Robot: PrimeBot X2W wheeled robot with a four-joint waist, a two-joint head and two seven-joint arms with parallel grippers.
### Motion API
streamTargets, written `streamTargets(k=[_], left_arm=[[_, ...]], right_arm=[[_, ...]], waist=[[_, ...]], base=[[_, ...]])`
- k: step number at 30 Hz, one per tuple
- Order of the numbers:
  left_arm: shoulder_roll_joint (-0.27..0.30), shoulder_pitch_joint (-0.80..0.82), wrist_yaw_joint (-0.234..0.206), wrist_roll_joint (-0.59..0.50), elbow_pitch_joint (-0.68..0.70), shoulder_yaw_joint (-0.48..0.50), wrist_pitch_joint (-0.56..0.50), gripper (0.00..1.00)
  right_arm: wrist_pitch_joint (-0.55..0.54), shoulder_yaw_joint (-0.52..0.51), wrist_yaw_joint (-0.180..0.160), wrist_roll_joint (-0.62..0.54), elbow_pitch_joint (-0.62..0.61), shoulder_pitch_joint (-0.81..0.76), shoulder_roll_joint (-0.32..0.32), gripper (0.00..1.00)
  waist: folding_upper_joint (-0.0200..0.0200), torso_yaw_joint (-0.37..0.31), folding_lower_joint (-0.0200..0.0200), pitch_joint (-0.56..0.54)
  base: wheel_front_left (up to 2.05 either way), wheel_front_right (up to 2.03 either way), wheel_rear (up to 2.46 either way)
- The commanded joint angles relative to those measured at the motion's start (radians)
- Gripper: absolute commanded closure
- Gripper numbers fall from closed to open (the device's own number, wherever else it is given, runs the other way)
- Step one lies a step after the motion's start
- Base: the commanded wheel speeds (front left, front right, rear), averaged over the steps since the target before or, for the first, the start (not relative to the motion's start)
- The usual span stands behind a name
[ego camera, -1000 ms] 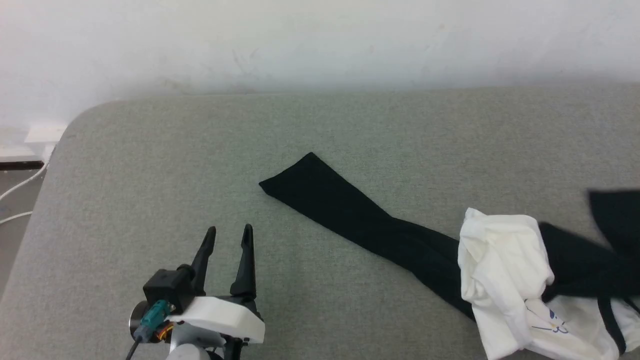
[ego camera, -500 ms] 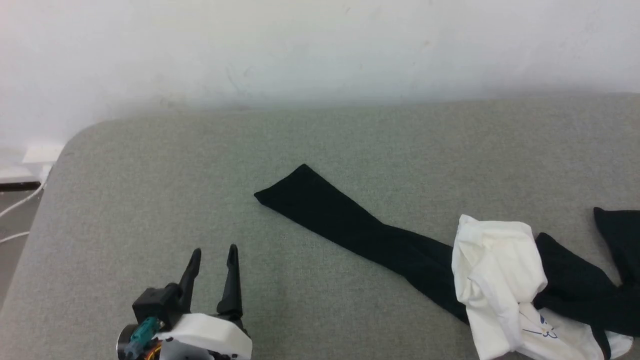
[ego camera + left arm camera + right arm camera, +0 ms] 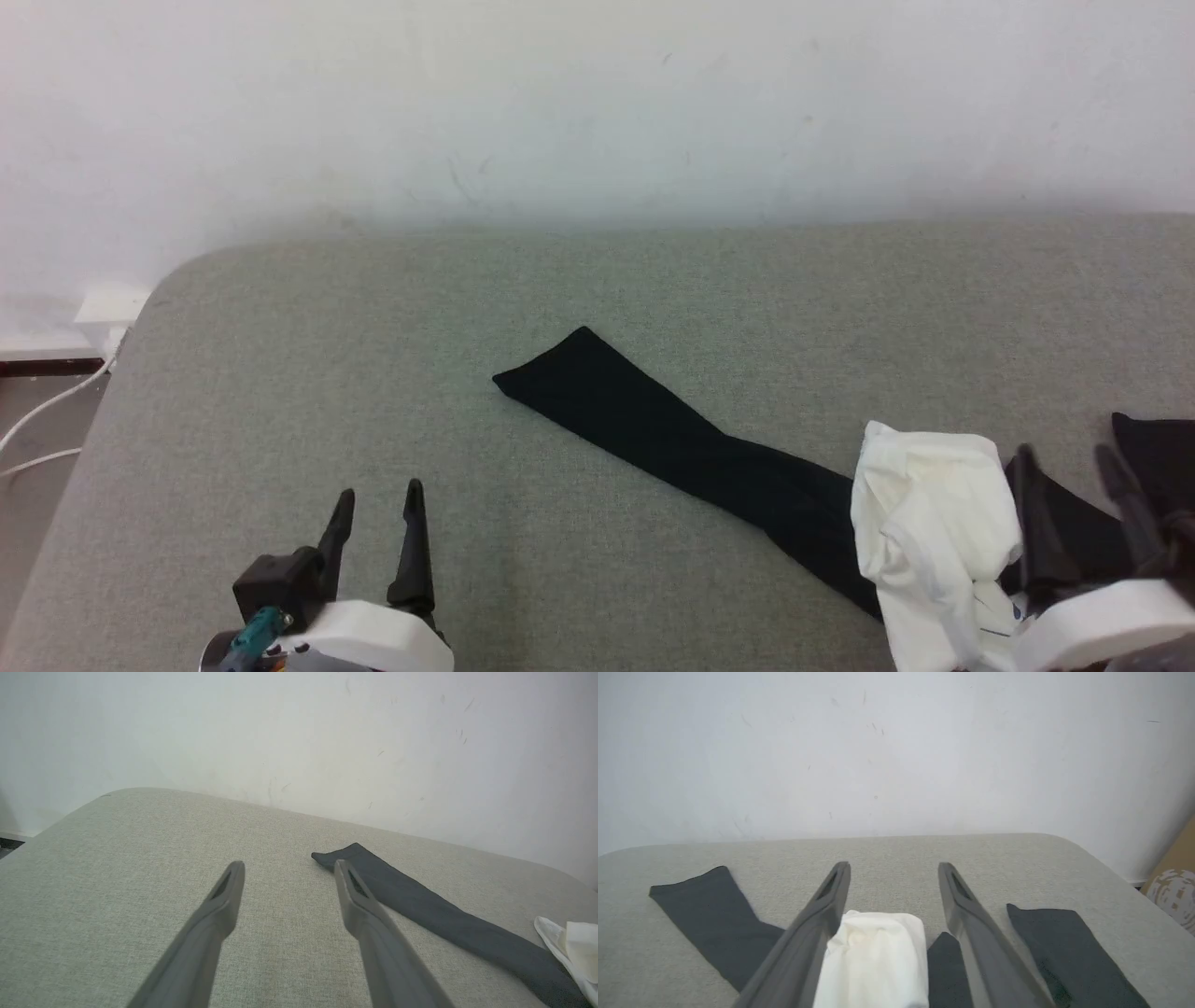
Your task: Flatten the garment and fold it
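The garment point(image 3: 934, 509), a soft long-sleeved shirt with a white torso and black sleeves, lies crumpled on the right part of a grey cloth-covered table point(image 3: 373, 355), near its front edge. The white torso is bunched into a rumpled heap. One long black sleeve point(image 3: 653, 429) runs flat from under that heap, up and to the left towards the middle of the table, and ends in a squared cuff. A second black sleeve end point(image 3: 1045, 942) lies flat just to the right of the heap. The left gripper point(image 3: 378, 495), two long dark fingers on a white housing, sits at the lower left of the head view over bare cloth, well apart from the garment. Its fingers are parted with nothing between them. In the left wrist view point(image 3: 288, 868) the cuff lies beyond its right finger. The right gripper point(image 3: 1064, 457), slightly blurred, is at the lower right, over the black cloth just beside the white heap. Its fingers are spread and hold nothing. In the right wrist view point(image 3: 894, 865) the white heap shows low between them, and whether they touch the fabric cannot be told. A plain white wall point(image 3: 597, 112) rises behind the table, and thin white cables point(image 3: 47, 411) trail beside the table's left end.
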State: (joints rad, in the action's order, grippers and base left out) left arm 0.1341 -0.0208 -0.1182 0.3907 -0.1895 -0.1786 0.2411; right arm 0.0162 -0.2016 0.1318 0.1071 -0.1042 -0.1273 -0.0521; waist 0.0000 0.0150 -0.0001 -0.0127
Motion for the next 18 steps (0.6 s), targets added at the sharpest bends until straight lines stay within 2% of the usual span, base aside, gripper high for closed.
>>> streamTargets(k=[1,6,9,13,18], left_arm=[[0.01,-0.008,-0.004,0.007,0.0,0.004,-0.003,0.0],[0.027,0.035,0.004,-0.012,0.007,-0.018,-0.028,0.0],[0.029,0.107,0.025,-0.031,0.003,-0.055,-0.062,0.0],[0.012,0.244,0.077,-0.056,-0.05,-0.129,-0.129,0.0],[-0.027,0.43,0.172,-0.064,-0.191,-0.23,-0.234,0.0]], right_arm=[[-0.005,0.016,-0.001,0.009,-0.017,-0.018,0.001,0.0],[-0.018,0.107,-0.001,0.047,-0.102,-0.085,0.002,0.0],[-0.025,0.133,-0.001,0.056,-0.134,-0.09,0.002,0.0],[-0.033,0.162,-0.001,0.057,-0.153,-0.075,0.002,0.0],[-0.034,0.187,-0.001,0.054,-0.151,-0.042,0.002,0.0]], waist=[[0.0,0.001,0.0001,-0.001],[0.0,0.001,0.0001,0.011],[0.0,-0.01,0.0001,0.03],[0.0,-0.029,0.0001,0.067],[0.0,-0.065,0.0001,0.112]], base=[[0.0,0.0,0.0],[0.0,0.0,0.0],[0.0,0.0,0.0],[0.0,0.0,0.0],[0.0,0.0,0.0]])
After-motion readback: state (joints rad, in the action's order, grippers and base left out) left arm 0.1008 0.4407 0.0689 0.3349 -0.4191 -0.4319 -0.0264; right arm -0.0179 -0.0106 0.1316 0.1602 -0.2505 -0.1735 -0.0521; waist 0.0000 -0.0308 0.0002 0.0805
